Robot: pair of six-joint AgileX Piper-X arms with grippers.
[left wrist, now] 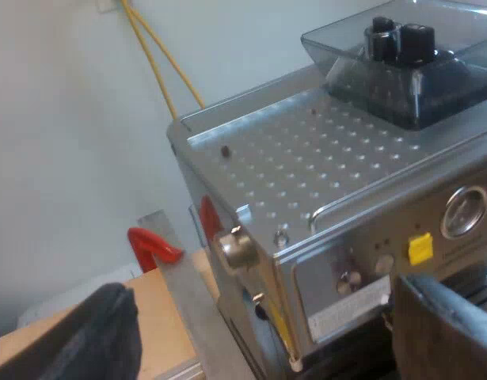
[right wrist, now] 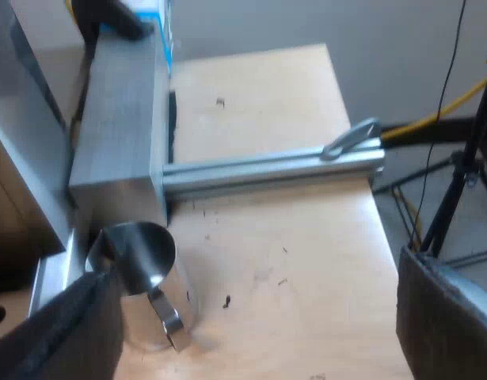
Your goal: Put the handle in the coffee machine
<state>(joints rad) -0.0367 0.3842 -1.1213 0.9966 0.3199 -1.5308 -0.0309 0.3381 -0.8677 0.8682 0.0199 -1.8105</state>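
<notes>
The espresso machine lies below my left gripper, seen from above its perforated steel top. A smoky bean hopper with black knobs stands on that top. The front panel carries a round gauge and a yellow button. My left gripper is open, its black fingers spread wide by the machine's front corner, holding nothing. My right gripper hangs open over a wooden tabletop, empty, with a steel jug close to one finger.
A red clamp grips the wooden table beside the machine. A grey metal block and an aluminium rail lie across the tabletop near the jug. Past the table's edge stand tripod legs and a yellow cable.
</notes>
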